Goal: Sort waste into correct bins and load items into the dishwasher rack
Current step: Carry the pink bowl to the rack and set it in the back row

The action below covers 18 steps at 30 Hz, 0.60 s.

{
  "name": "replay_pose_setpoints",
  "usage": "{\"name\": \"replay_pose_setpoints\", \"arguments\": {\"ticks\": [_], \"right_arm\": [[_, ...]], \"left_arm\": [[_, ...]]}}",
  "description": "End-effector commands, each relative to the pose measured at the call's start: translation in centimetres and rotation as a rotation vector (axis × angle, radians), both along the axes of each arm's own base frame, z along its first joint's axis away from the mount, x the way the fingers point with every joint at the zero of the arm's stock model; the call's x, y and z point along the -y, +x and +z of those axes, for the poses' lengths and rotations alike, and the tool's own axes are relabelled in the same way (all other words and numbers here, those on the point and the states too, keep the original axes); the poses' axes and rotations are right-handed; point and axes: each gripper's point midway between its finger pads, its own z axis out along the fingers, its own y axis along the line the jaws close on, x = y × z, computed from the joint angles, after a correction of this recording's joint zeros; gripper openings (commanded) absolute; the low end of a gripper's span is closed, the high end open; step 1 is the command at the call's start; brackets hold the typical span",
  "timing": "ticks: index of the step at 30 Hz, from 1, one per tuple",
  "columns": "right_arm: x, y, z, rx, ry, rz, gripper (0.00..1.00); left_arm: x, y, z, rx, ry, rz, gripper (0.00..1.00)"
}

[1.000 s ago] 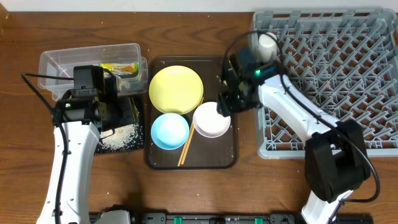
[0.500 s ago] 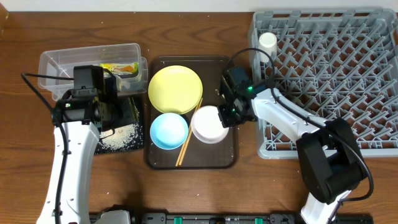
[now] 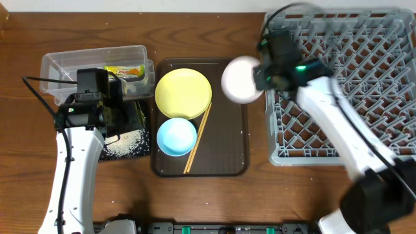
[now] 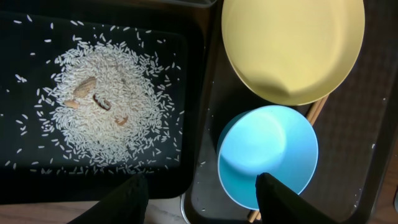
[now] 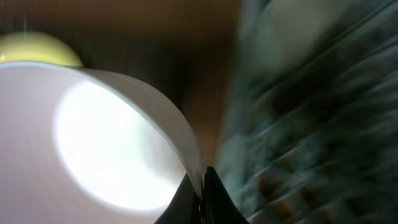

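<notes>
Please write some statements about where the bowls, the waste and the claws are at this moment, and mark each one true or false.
1. The white bowl stands in the rack. False: the right claw holds it by the rim, beside the rack's left edge.
2. The rice lies in the black tray. True.
3. The blue bowl holds rice. False: it is empty.
4. The snack wrapper lies in the clear tub. True.
5. The left claw is shut. False: it is open and holds nothing.
</notes>
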Motion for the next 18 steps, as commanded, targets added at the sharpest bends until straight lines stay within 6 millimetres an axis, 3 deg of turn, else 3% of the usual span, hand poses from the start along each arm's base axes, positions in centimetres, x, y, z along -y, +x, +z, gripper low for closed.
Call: {"name": "replay_pose_setpoints", "arguments": {"ticks": [1, 8, 12, 18], "right_arm": [[5.5, 2.1, 5.6, 0.201, -0.16, -0.11, 0.01], [13.0, 6.0, 10.3, 0.413, -0.388, -0.224, 0.01], [17.6, 7.7, 11.4, 0.474, -0.52, -0.354, 0.01], [22.6, 9.3, 11.0, 0.49, -0.729, -0.523, 0.01]], "left_arm": [[-0.2, -0.3, -0.3, -0.011, 0.007, 0.009, 0.59], [-0.2, -0.2, -0.3, -0.006, 0.008, 0.009, 0.59], [-0.2, -0.2, -0.3, -0.007, 0.008, 0.009, 0.59], [-0.2, -0.2, -0.3, -0.007, 0.008, 0.009, 0.59]]}}
